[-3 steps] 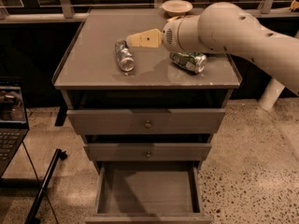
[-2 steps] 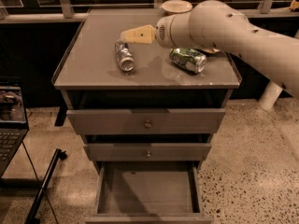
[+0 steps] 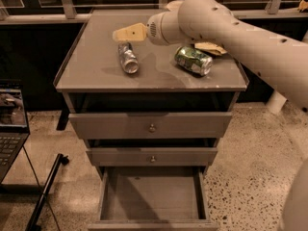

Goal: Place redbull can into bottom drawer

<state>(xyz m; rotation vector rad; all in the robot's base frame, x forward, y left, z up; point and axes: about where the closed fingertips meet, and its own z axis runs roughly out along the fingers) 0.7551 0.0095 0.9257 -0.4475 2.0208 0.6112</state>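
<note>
Gripper [image 3: 127, 33] by lying redbull can's [image 3: 128, 58] far end, grip state unclear, bottom drawer [image 3: 151, 198] pulled out

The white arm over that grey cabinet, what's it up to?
It is a robot arm meant to put the redbull can into the bottom drawer. Right now its pincer hovers over the cabinet top, just past the far end of the slim can, which lies on its side and is not yet picked up. A fatter green can lies to its right. The bottom drawer is pulled open.
</note>
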